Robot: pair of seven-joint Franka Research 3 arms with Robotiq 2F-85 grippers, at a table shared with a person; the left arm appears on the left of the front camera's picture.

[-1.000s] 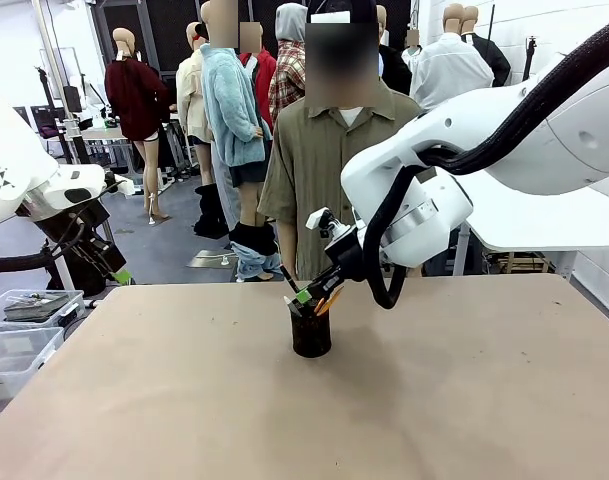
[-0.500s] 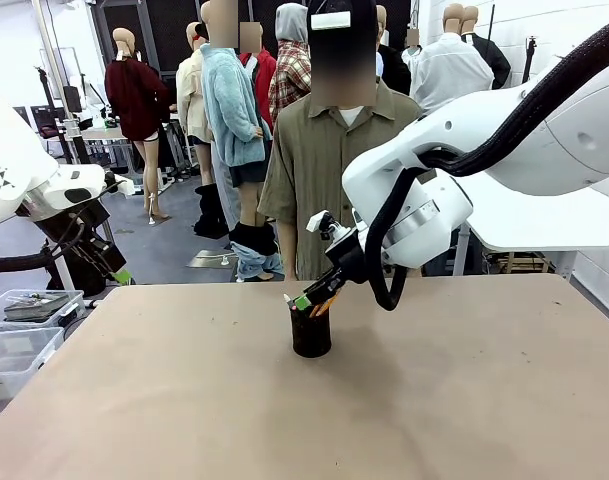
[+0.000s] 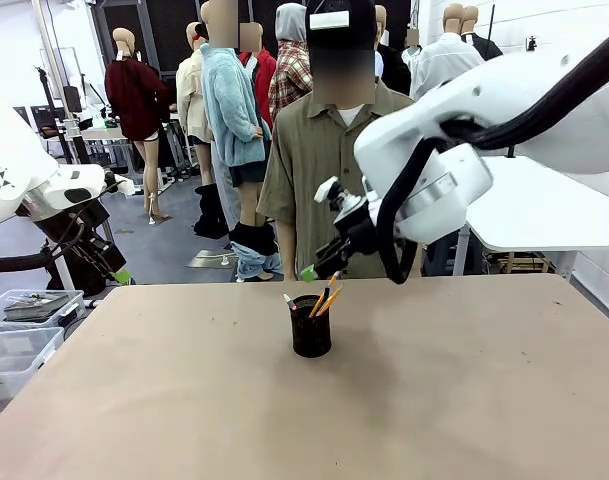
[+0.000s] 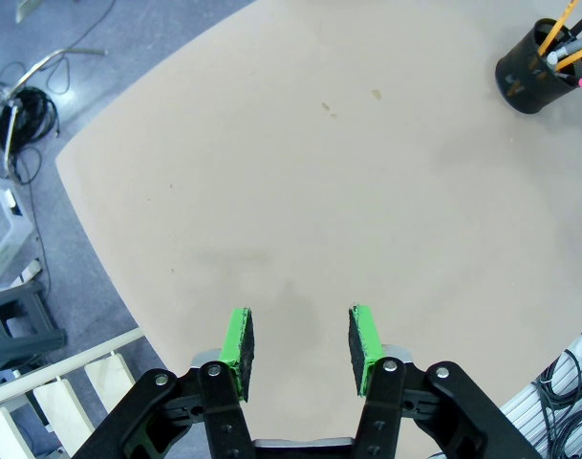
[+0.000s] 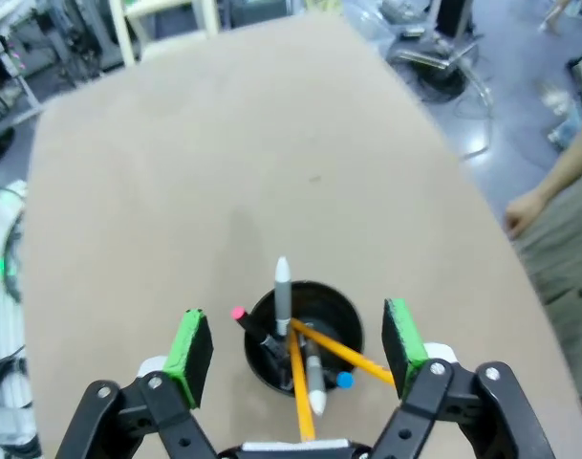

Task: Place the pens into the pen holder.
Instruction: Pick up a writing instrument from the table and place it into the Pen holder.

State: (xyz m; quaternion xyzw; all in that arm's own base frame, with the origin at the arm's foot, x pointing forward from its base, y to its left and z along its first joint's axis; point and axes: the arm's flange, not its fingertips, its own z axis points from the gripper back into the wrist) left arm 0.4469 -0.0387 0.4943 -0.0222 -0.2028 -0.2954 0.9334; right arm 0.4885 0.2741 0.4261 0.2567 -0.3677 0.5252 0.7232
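1. Pens [image 3: 325, 298] stand inside the pen holder [image 3: 311, 326], which sits upright near the middle of the desk [image 3: 304, 400], toward the far side where a person [image 3: 329, 160] in an olive shirt stands; in the front view two yellow-orange pencil-like ones lean to the right above the rim, and a pale tip pokes up at the left of the rim.
2. Right gripper [image 3: 319, 262] hangs in the air above the pen holder, clear of the pens; its fingers are spread apart and hold nothing.
3. Right wrist view looks obliquely down on the cup; the right gripper [image 5: 296, 346] frames the pen holder [image 5: 304, 346] between its green pads [image 5: 190, 342], one pad on each side and both apart from the rim; inside the cup lie the pens [image 5: 297, 368]: two yellow-orange sticks crossing, a grey one with a white tip, a dark one with a pink end at the left rim, and one with a blue end; the person's hand [image 5: 526, 208] shows at the right edge, beyond the desk.
4. Left gripper [image 4: 298, 338] hovers over bare desk [image 4: 271, 191], fingers parted and empty; from that wrist the pen holder [image 4: 536, 72] sits well apart in the upper right corner, with the pens [image 4: 568, 38] sticking out of it.
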